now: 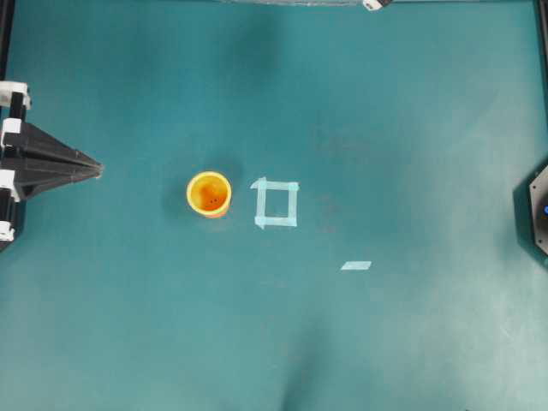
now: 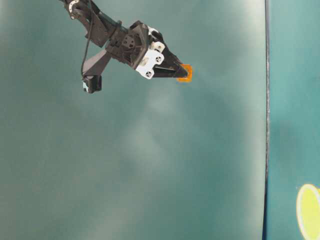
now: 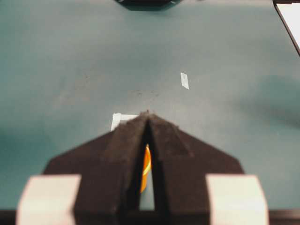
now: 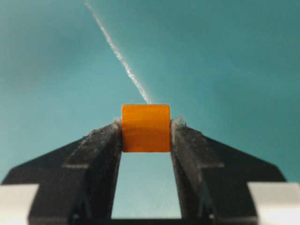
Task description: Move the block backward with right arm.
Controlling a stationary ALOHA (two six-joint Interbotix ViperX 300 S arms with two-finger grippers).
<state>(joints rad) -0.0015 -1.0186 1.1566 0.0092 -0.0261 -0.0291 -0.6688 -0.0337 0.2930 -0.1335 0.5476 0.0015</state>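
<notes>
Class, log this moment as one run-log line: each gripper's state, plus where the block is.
right gripper: shut on small orange cube block | left gripper: shut, empty | block: clamped between right fingers

I see teal table surface (image 1: 411, 103) filling overhead view, matte, faintly scuffed near middle. Pale tape square (image 1: 276, 204) marked at centre, short tape strip (image 1: 356, 265) apart to lower right. Black frame rails (image 1: 5, 38) run along side edges. Soft light glare spreads over lower right area.
</notes>
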